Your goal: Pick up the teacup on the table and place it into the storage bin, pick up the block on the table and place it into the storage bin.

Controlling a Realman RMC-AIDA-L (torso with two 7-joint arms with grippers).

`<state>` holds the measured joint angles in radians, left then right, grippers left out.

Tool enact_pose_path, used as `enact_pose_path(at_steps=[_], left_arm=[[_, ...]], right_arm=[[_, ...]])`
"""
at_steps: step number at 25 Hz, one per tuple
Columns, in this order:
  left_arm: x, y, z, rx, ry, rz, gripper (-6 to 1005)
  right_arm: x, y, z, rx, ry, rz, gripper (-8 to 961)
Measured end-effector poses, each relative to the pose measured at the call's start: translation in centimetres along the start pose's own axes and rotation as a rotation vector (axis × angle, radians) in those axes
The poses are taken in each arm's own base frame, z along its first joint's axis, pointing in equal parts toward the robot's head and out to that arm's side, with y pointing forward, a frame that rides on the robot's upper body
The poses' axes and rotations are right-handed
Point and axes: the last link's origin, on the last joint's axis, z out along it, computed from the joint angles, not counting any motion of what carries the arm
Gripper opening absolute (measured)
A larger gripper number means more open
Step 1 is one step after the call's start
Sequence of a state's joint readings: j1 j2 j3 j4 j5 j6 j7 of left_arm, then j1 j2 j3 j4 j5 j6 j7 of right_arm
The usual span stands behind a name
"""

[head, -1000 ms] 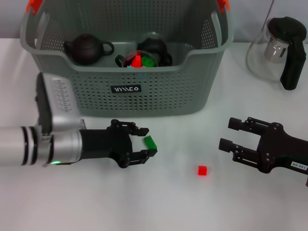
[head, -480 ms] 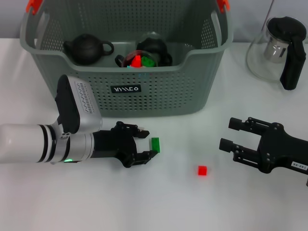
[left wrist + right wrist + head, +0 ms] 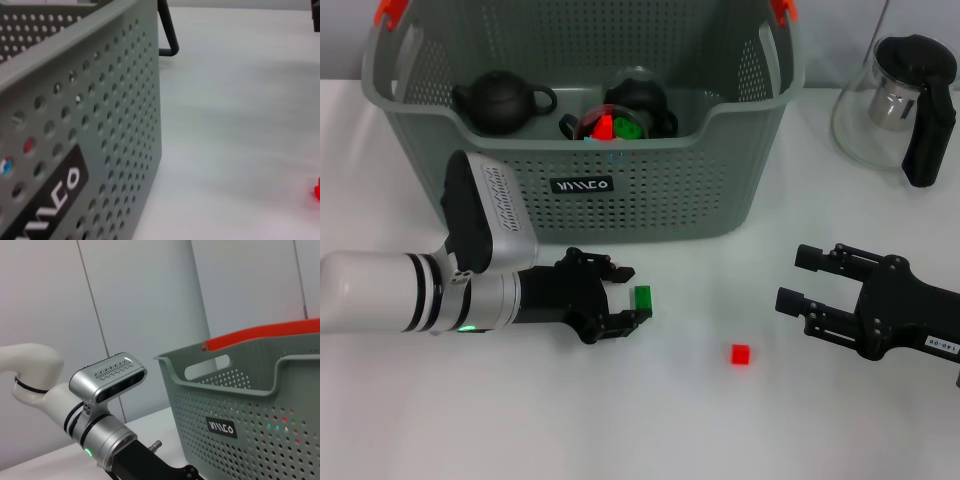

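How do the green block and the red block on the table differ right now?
The green block sits just at the tips of the left end effector's open fingers; the red block lies free, apart from both end effectors. Green is nearer the storage bin; red is farther out. Green looks longer, red more cubic. Both rest on the table.

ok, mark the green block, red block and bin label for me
green block [image 3: 642, 297], head view, on its top face at the left gripper's fingertips
red block [image 3: 741, 354], head view, middle of the cube
bin label [image 3: 582, 185], head view, centre of the black label on the bin's front wall
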<state>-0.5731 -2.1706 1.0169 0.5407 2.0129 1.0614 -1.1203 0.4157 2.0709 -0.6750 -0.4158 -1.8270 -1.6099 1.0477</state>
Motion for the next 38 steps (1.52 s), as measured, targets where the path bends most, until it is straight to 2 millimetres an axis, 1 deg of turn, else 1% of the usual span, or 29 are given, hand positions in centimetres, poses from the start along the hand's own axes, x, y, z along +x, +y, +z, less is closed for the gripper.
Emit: enact_pose_path(at_steps=[10, 18, 24, 29, 36, 38], left_arm=[[0.5, 0.0, 0.3, -0.014, 0.001, 0.024, 523], [0.8, 0.1, 1.2, -0.018, -0.029, 0.057, 519], [0.8, 0.1, 1.3, -0.022, -0.029, 0.054, 516], [0.4, 0.3, 1.1, -0.024, -0.030, 0.044, 514], [0.7, 0.1, 0.9, -0.019, -0.023, 0.048, 510], [0.8, 0.0, 0.8, -0.013, -0.020, 0.048, 476]], right_arm=[[0.1, 0.0, -0.1, 0.002, 0.001, 0.000, 683], [0.2, 0.1, -0.1, 0.003, 0.002, 0.000, 683], [0.3, 0.2, -0.3, 0.002, 0.001, 0.002, 683], [0.3, 0.2, -0.3, 0.002, 0.001, 0.005, 684], [0.2, 0.2, -0.3, 0.002, 0.000, 0.006, 684], [0.2, 0.2, -0.3, 0.002, 0.000, 0.006, 684]])
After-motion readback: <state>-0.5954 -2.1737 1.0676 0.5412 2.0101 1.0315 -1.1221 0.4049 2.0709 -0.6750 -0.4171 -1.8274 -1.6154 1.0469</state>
